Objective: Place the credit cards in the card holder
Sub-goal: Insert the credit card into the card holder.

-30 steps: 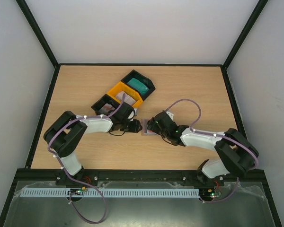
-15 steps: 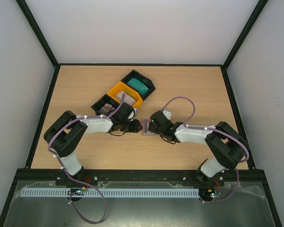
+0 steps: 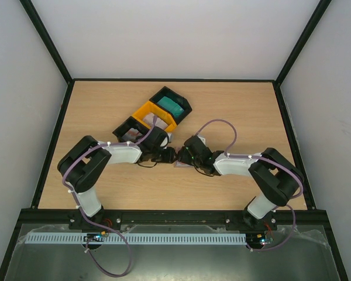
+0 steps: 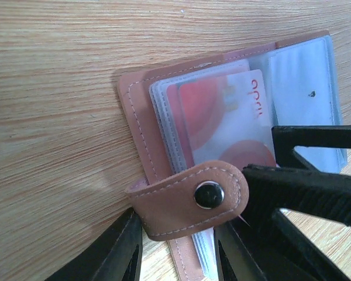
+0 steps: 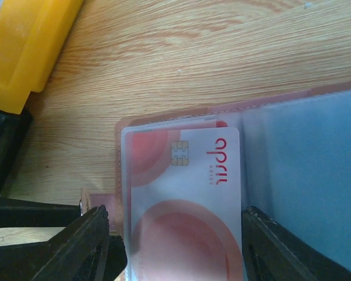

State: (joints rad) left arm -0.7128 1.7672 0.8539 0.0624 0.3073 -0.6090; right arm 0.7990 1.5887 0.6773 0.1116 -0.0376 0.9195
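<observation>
Stitched pink leather holder (image 4: 133, 123); glossy red-white card (image 5: 181, 175) in clear sleeve (image 4: 158, 117). Grip unclear: left end effector (image 4: 175, 234), right end effector (image 5: 175, 212) straddle them.

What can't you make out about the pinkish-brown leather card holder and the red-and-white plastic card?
Top external: pinkish-brown leather card holder tiny, mostly covered by left gripper and right gripper.
Right wrist: red-and-white plastic card cut off below by the frame; right gripper's hold unclear.
Left wrist: holder's near edge hidden behind snap tab and left gripper.
</observation>
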